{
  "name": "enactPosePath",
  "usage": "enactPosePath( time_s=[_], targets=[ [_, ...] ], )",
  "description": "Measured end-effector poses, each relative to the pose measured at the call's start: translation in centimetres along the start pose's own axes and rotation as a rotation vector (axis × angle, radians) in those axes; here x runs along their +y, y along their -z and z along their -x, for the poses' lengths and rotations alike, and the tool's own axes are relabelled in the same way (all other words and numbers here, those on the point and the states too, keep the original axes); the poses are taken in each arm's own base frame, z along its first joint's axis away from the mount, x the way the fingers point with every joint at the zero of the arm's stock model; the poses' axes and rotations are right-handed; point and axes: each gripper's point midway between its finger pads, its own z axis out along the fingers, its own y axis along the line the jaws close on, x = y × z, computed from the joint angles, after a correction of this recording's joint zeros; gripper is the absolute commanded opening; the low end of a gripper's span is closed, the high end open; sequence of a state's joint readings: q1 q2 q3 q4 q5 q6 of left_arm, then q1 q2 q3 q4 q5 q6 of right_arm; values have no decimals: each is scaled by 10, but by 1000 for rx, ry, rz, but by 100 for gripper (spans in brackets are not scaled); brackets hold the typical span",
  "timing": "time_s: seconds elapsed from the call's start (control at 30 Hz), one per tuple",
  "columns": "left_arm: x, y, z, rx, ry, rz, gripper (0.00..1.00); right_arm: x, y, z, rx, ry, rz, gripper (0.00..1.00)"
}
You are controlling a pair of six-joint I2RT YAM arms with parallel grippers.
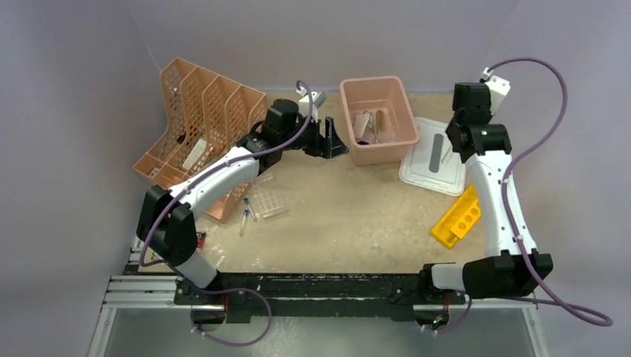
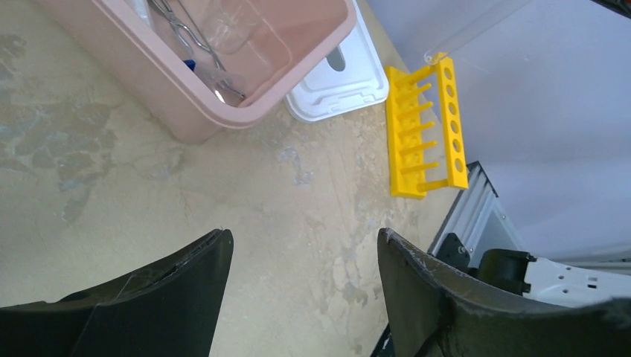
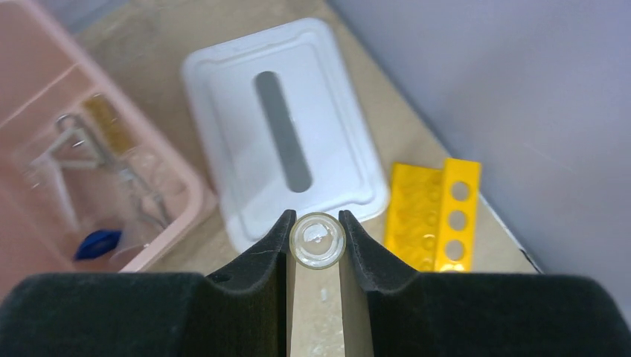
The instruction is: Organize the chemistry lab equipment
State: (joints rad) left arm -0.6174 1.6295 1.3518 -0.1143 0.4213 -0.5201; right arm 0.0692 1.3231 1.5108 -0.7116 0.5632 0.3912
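- Right black two-finger claw (image 3: 316, 239): we find it clenched on a clear glass tube (image 3: 318, 241). The tube is seen end-on, pinched between the pads close to their tips.
- Handling, our judgement: the glass is round and slick and held only at the tips, so we would keep the pinch steady. We would carry it slowly and lower it right to its resting place before letting go. Whether it goes to bin or rack we cannot tell.
- Held tube: hollow, colourless, smooth rim, no cap visible.
- Just beyond the right claw: white plastic lid (image 3: 223, 111) with a grey slot, lying flat on the sandy table (image 1: 350, 216).
- Right of the lid: yellow plastic tube rack (image 1: 456, 217), standing upright, holes empty.
- Left of the lid: pink plastic bin (image 1: 370, 81), holding metal scissor-handled forceps (image 3: 89, 152) and a clear flask with a blue base (image 3: 100, 242).
- Left black two-finger claw (image 2: 303, 236): released, jaws wide, nothing between them, just left of the bin.
- Near left: clear plastic tube rack (image 1: 268, 202) with blue-capped tubes (image 1: 245, 219) lying beside it.
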Motion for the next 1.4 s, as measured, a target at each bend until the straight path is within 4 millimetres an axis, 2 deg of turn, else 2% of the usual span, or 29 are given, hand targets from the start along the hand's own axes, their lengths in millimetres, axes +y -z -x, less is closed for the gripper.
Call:
enactPosePath(
  time_s=[0.03, 0.13, 0.37, 0.63, 0.8, 0.93, 1.07, 1.4],
  targets=[
    [-2, 3, -2, 3, 13, -3, 71, -15, -2, 0, -5, -9, -49, 13],
    [-8, 10, -1, -2, 17, -15, 71, -39, -2, -2, -15, -25, -123, 13],
    [-9, 15, -3, 13, 19, -8, 71, -63, 1, -8, -34, -22, -213, 13],
    [-5, 18, -13, 52, 14, 9, 71, -122, -8, -18, -88, -45, -455, 13],
    [-5, 19, -15, 61, 11, 7, 71, -153, -11, -43, -88, -101, -559, 13],
    [-6, 19, -15, 67, 14, 6, 71, -168, -13, -65, -70, -140, -606, 13],
    [-9, 19, -11, 63, 11, -2, 71, -177, -12, -70, -101, -181, -627, 13],
    [-5, 13, -17, 90, 22, -4, 71, -175, -13, -48, -209, -261, -593, 13]
  ],
)
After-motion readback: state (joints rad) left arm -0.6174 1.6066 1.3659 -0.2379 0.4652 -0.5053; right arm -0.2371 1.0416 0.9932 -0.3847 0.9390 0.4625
